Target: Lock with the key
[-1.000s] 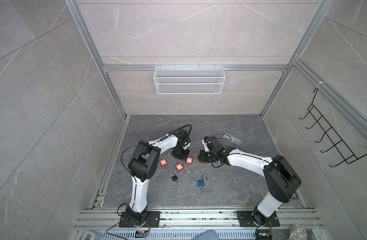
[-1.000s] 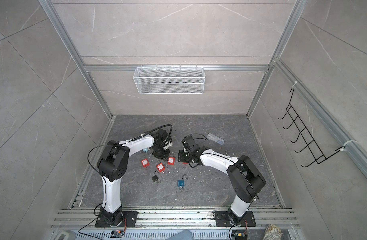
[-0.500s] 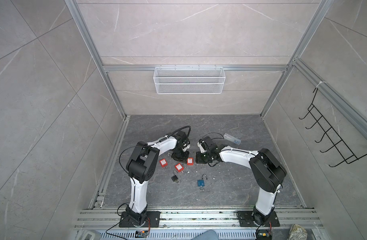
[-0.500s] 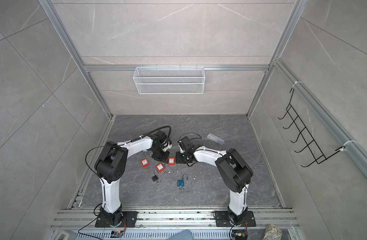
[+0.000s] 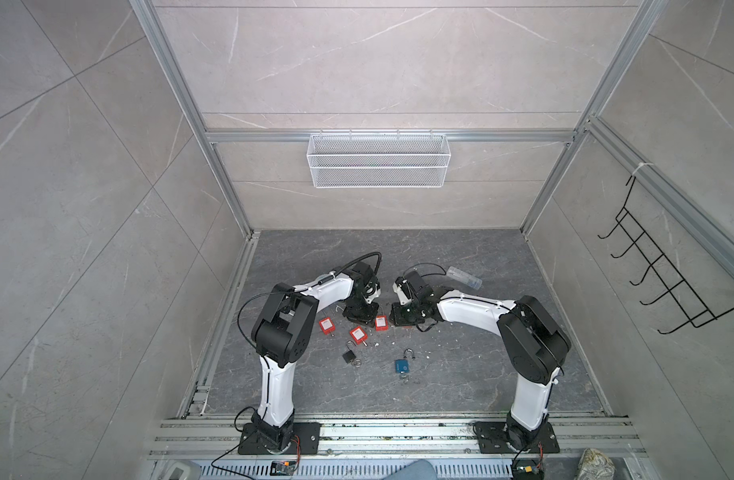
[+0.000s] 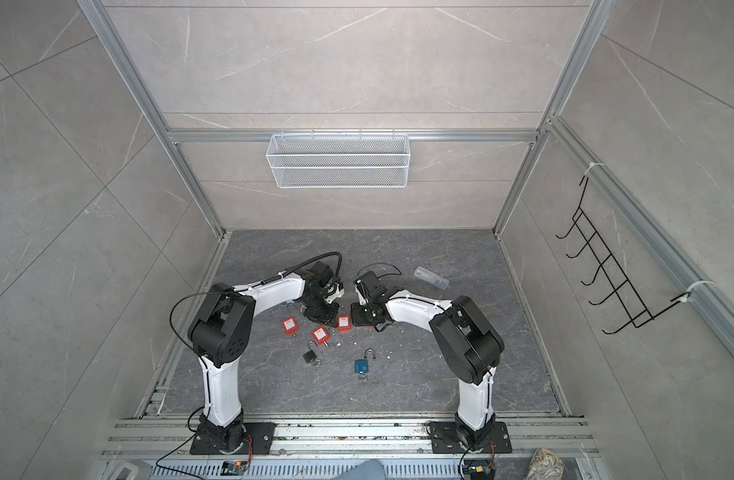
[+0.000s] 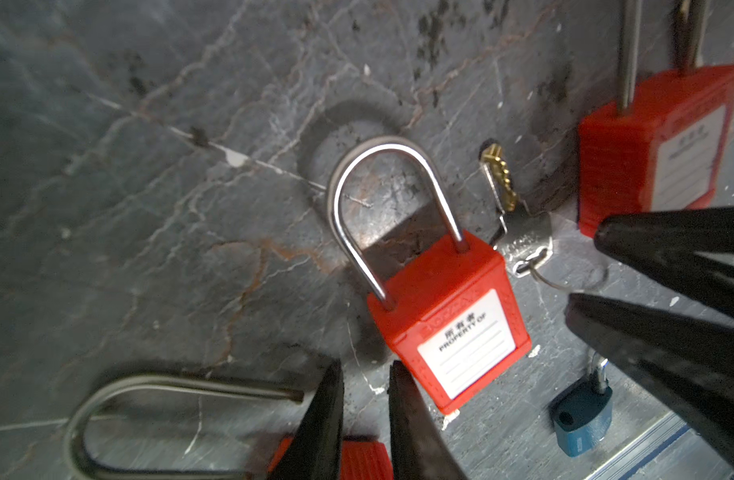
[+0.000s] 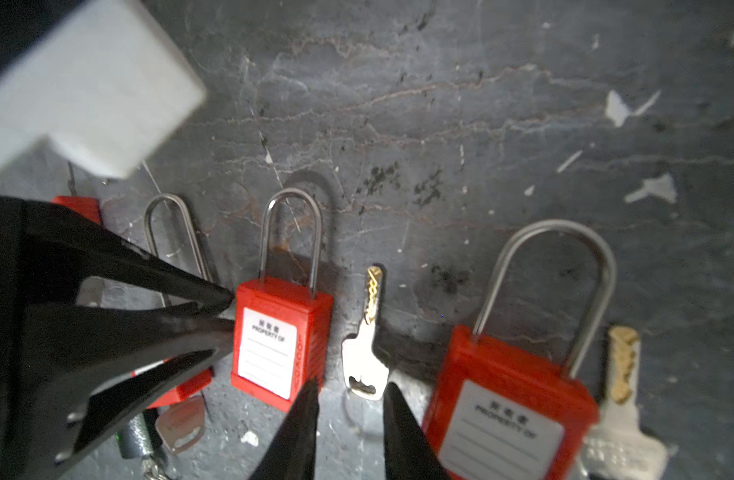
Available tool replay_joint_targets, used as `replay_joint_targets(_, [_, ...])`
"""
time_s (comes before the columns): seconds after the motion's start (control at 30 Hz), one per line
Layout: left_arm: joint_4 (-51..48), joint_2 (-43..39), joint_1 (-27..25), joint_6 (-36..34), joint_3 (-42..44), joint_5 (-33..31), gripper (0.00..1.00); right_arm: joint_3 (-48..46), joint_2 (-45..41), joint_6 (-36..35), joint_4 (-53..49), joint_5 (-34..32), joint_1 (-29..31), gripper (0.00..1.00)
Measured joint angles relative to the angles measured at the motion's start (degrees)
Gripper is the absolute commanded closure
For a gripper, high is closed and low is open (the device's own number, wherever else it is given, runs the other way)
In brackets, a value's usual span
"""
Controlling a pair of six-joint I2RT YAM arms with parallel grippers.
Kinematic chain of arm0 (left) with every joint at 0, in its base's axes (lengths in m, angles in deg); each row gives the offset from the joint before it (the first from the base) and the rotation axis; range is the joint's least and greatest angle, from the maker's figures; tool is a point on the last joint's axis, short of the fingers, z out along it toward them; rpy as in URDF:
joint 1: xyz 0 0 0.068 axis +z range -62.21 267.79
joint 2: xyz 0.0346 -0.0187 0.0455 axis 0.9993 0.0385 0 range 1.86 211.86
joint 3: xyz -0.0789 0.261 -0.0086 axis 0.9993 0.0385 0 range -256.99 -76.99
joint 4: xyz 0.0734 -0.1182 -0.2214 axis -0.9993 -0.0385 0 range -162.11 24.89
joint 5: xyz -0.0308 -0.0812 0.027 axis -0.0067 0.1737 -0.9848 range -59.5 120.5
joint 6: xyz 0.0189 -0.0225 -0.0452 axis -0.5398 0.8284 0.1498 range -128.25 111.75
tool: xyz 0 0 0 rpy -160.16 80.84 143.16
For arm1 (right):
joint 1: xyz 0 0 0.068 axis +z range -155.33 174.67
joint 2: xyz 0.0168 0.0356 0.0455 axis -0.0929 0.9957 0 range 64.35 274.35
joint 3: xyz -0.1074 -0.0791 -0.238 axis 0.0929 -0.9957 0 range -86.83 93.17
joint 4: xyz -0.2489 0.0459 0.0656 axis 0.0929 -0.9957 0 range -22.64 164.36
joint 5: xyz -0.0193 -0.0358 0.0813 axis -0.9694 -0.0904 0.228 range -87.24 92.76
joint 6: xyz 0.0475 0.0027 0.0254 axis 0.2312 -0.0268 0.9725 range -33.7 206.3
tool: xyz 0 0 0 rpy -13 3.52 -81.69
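Lying just off the right gripper (image 8: 351, 382) — slightly parted, empty — the key (image 8: 367, 332).

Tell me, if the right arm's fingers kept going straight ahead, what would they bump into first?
Most likely the loose silver key: its head lies just ahead, in line with the gap between the right fingers. Depth is unclear, though.

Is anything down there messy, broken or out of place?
Mostly the floor: white chips lie scattered over the dark stone, like flaked debris. A clear plastic case also lies alone toward the back, apart from the red padlocks.
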Motion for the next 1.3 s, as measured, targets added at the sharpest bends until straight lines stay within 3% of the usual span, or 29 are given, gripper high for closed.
replay_joint_targets(0.13, [0.0, -1.7, 0.0, 0.0, 0.0, -1.2, 0.77, 0.6, -2.6, -0.3, -1.2, -3.1, 0.9, 0.68])
replay_joint_targets(0.4, [0.4, -6.6, 1.2, -0.6, 0.0, -3.3, 0.77, 0.6, -13.2, 2.5, -7.2, -16.8, 6.1, 0.65])
replay_joint_targets(0.53, [2.6, -10.4, 1.6, -1.4, 1.8, -5.7, 0.77, -0.2, -15.2, 6.6, -13.0, -25.4, 13.4, 0.60])
replay_joint_targets(0.7, [6.5, -17.3, 1.7, -1.8, 6.7, -8.5, 0.77, -3.1, -15.3, 13.0, -19.6, -31.4, 22.3, 0.45])
replay_joint_targets(0.87, [9.7, -23.1, 1.7, -1.8, 11.0, -10.3, 0.77, -4.2, -15.2, 17.4, -22.8, -33.8, 25.4, 0.36])
replay_joint_targets(1.0, [11.4, -24.7, 1.7, -1.8, 12.9, -11.0, 0.77, -5.0, -15.2, 18.9, -22.6, -33.6, 26.3, 0.22])
replay_joint_targets(1.3, [13.4, -25.6, 1.7, -1.7, 15.4, -12.0, 0.77, -9.2, -15.1, 19.8, -19.8, -29.3, 26.4, 0.30])
